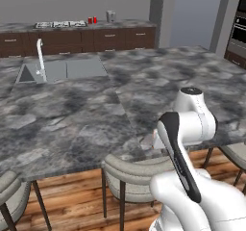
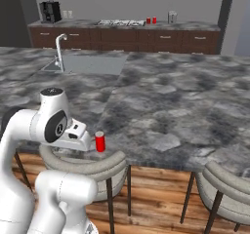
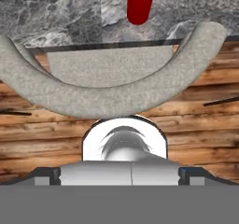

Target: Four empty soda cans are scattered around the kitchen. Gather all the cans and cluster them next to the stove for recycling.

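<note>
Glossy white rounded arm [image 1: 192, 129] segments with black joint bands and caps.

The island countertop [image 2: 185, 101] is showing a mottled grey marble pattern with darker and paler blotches. The soda can [image 2: 100, 142] near its front edge is showing solid red with a silver-grey top. At 12 o'clock, two further cans [image 2: 151, 20] are showing red beside the pale silver stove [image 2: 117, 23]. The cabinets [image 2: 161, 39] are showing dark brown, the chair back [image 3: 116, 92] pale grey-beige, and the floor [image 2: 156, 199] striped reddish-brown wood.
</note>
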Robot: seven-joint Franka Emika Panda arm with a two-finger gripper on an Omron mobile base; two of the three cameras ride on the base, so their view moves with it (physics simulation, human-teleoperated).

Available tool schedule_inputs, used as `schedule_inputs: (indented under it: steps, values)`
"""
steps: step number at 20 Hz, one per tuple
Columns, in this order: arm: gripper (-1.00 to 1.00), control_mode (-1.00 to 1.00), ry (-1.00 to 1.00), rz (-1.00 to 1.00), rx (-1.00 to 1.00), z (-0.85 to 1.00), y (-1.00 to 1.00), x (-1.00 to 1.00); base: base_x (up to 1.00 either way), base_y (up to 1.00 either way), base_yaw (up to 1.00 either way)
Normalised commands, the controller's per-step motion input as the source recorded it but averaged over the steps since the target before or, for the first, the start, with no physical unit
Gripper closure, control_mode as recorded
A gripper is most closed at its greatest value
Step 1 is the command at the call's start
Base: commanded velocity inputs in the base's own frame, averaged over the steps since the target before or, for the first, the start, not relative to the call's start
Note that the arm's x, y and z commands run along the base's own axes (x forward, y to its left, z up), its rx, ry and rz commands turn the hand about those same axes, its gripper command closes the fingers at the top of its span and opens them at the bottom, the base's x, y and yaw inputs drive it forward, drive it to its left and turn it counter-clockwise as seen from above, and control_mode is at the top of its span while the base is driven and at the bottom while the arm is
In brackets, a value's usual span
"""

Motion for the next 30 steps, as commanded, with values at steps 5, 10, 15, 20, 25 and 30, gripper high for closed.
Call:
schedule_inputs:
  steps: [5,10,15,20,25,30]
  values:
    - [-1.00,-1.00,0.00,0.00,0.00,0.00,0.00,0.58,0.00,0.00,0.00]
    - [-1.00,-1.00,0.00,0.00,0.00,0.00,-0.01,0.57,0.00,0.00,0.00]
    - [-1.00,-1.00,0.00,0.00,0.00,0.00,-0.09,0.55,0.00,0.00,0.00]
    - [-1.00,-1.00,0.00,0.00,0.00,-0.02,-0.05,0.44,0.00,0.00,0.00]
    - [-1.00,-1.00,0.00,0.00,0.00,-0.04,-0.05,0.29,0.00,0.00,0.00]
    - [-1.00,-1.00,-0.01,0.00,0.00,-0.25,-0.15,0.21,0.00,0.00,0.00]
